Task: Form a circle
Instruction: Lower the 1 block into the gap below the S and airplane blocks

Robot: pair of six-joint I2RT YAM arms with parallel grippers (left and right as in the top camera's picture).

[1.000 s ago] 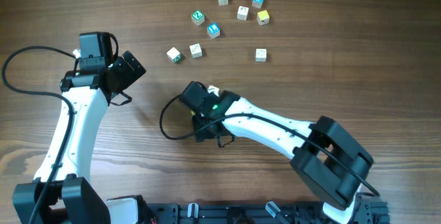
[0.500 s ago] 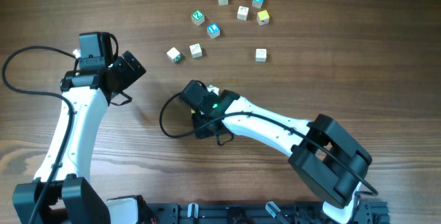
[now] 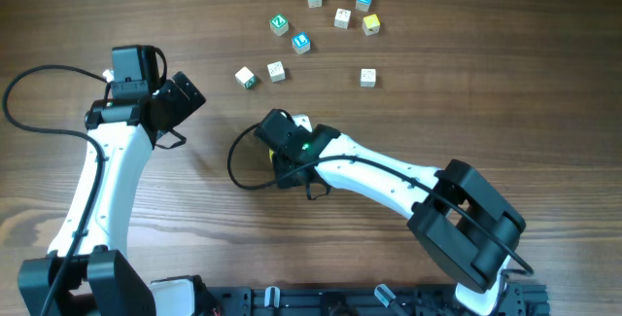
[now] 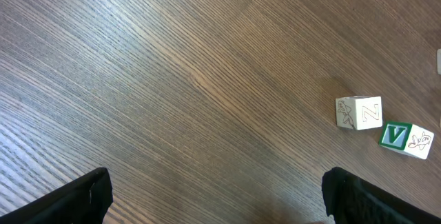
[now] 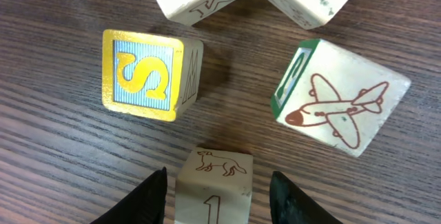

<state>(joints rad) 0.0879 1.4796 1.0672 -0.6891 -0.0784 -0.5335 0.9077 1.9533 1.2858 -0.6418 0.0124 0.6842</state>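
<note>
The right gripper (image 5: 219, 186) has crept forward, its fingers loose around a cube (image 5: 215, 172). That cube nearly closes the circle (image 5: 145, 72).

Top of the circle (image 5: 148, 72) off-frame

The overhead camera looks straight down on the whole worktop (image 3: 466, 92) from afar. The left wrist camera looks down from farther up, past the left end effector (image 4: 217, 200). Its N cube (image 4: 359, 112) and V cube (image 4: 405, 138) also appear overhead. The right wrist camera sits very close behind the right end effector (image 5: 217, 196), and cubes (image 5: 145, 76) fill its frame. Overhead, that end effector hides most of them.
</note>
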